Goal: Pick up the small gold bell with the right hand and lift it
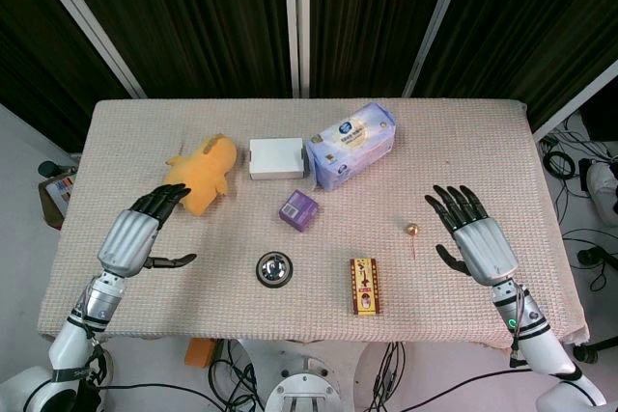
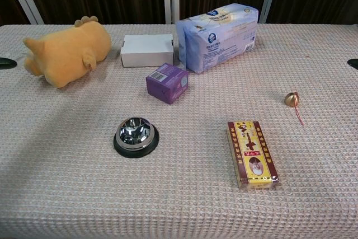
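The small gold bell (image 1: 411, 230) (image 2: 291, 99) lies on the beige tablecloth at the right, a thin red cord trailing from it toward the front. My right hand (image 1: 473, 235) hovers just to the right of the bell, palm down, fingers spread, holding nothing; the chest view catches only a dark fingertip at its right edge. My left hand (image 1: 140, 233) is open at the far left, beside the plush toy, also holding nothing.
A yellow plush toy (image 1: 205, 171), a white box (image 1: 276, 158), a blue tissue pack (image 1: 351, 145) and a purple box (image 1: 299, 208) lie across the back. A chrome call bell (image 1: 273, 268) and a red-and-yellow box (image 1: 364, 286) sit near the front.
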Tool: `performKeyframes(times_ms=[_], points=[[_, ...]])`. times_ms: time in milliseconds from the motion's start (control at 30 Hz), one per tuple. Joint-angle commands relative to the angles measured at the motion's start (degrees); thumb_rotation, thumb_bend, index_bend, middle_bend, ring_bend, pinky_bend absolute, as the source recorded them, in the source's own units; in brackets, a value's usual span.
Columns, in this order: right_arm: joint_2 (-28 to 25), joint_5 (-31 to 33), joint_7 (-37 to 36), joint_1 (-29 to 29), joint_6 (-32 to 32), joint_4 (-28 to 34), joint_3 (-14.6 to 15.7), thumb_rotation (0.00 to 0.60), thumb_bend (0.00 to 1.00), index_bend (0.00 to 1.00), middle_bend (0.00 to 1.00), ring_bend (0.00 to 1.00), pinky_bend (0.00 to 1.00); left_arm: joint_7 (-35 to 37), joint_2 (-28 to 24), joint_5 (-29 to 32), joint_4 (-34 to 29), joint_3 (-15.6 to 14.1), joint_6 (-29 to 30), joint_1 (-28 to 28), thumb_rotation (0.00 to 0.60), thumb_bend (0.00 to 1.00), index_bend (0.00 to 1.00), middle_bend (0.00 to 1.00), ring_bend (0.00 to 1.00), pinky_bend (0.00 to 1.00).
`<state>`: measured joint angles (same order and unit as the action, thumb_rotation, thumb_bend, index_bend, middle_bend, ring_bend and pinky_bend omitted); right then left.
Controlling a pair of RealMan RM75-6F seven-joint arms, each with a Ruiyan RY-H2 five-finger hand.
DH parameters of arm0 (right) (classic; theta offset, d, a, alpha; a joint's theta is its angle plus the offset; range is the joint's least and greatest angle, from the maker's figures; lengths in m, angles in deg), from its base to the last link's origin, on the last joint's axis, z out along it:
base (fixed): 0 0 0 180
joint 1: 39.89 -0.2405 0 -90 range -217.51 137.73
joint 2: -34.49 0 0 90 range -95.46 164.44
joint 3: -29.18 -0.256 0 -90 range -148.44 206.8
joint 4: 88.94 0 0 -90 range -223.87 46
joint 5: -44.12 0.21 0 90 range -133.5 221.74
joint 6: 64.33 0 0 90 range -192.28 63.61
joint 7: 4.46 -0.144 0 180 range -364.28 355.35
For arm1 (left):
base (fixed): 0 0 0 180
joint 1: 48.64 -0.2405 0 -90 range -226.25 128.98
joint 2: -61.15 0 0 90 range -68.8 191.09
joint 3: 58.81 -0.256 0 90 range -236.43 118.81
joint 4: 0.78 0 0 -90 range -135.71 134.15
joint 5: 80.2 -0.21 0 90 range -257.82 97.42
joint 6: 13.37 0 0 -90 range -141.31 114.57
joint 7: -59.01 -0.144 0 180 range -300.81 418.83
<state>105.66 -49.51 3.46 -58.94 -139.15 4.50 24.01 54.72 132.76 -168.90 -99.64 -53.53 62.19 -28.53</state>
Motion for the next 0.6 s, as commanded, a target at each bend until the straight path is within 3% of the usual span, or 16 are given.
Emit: performKeyframes(times_ms=[33,367,600], points=[[0.19,0.07,0.31,-0.10,0.05,-0.11,0.19,0.600,0.24,0.00,0.00,0.00,0.00,0.84,0.12,-0.12,0.35,0.14,0.36,0.08,0.433,0.10,0.11,0.10,0.10,0.24],[0.37,0.91,2.56,0.42,-0.08,-0.81,1.32,0.600,0.22,0.00,0.00,0.00,0.00,0.80,0.62,-1.81,0.06,-1.45,0.79,-0.06,0.438,0.10,0.11,0.10,0.10,0.24],[1.11,8.74,12.14,-0.62,5.73,-1.26,0.55,0.600,0.24,0.00,0.00,0.00,0.00,-1.42,1.18,-1.93,-0.26,-3.40,1.62,-1.61,0.437,0.10,0.11,0.10,0.10,0.25]])
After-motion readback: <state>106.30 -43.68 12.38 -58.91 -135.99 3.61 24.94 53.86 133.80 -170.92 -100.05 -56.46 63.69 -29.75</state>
